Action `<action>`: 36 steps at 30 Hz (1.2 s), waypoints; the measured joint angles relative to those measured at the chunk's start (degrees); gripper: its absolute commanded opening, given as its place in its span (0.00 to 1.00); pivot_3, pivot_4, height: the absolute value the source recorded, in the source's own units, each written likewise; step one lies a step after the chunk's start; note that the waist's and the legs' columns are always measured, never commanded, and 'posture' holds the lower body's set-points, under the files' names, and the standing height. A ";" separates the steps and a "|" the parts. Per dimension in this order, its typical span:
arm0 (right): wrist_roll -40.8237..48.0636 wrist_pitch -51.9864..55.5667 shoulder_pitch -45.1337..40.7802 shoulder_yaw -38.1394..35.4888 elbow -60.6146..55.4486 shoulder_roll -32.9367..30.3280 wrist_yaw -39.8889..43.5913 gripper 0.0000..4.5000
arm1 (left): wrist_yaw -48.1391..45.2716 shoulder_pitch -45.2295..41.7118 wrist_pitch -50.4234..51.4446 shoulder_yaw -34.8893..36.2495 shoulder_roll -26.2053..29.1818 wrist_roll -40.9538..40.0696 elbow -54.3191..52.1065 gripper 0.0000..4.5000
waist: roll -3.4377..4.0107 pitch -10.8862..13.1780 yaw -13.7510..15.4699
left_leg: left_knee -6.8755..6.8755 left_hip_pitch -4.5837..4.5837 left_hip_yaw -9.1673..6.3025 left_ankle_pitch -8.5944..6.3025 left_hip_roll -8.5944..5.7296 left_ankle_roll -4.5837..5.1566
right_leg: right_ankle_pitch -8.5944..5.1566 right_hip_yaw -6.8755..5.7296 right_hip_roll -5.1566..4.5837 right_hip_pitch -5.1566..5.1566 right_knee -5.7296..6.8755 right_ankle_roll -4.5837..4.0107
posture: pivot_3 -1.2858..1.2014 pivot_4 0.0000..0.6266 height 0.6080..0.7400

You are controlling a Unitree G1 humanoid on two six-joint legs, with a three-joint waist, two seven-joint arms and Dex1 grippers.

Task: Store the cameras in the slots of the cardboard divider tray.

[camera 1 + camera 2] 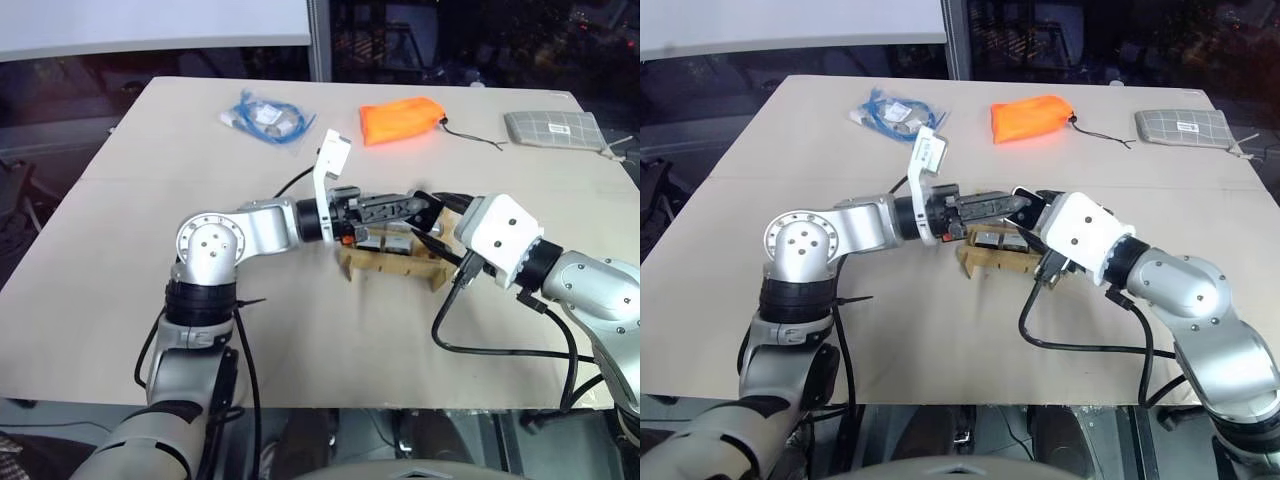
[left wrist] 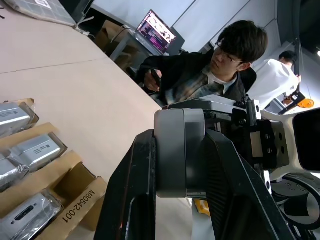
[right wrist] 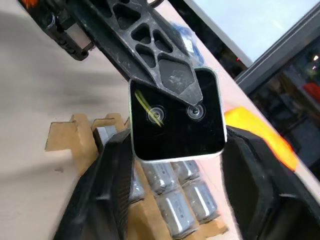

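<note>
**Camera handed from right to left above the tray**

Over the tray (image 1: 1000,258), mid-surface toward the near edge, the left gripper (image 2: 182,150) is clamped on a camera (image 3: 176,116). The right gripper (image 3: 175,185) brackets it, jaws apart. Next, I judge: right withdraws, left lowers it into a free slot beside stored cameras (image 2: 37,150).

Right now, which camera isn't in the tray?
The camera clamped in the left gripper, lifted over the cardboard divider tray; the other cameras sit wrapped in slots.
</note>
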 measured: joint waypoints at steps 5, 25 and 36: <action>0.83 1.02 7.81 -5.22 -3.23 0.55 -1.60 0.99 | -11.51 -2.80 -8.24 -6.94 4.20 12.57 1.46 0.16 | -0.02 -0.01 0.99 | -0.08 -0.05 -0.03 0.00 -0.32 -0.01 | -0.01 -0.10 -0.03 0.02 -0.10 -0.01 | 0.52 0.24 1.00; 14.02 -8.08 38.20 -28.13 -6.89 5.06 -0.37 0.99 | -52.18 -22.50 -62.62 -28.62 -8.39 60.89 51.51 0.16 | -0.04 0.01 0.79 | -0.10 -0.12 -0.13 -0.16 -0.43 0.29 | -0.05 -0.02 -0.04 -0.01 -0.16 0.06 | 0.52 0.24 1.00; 13.74 -11.67 40.81 -26.35 -6.91 3.39 -4.18 1.00 | -53.80 -27.23 -70.62 -28.57 -12.38 71.18 62.07 0.58 | -0.06 0.02 0.60 | -0.09 -0.10 -0.14 -0.17 -0.41 0.30 | -0.06 -0.02 -0.04 -0.01 -0.13 0.07 | 0.52 0.24 1.00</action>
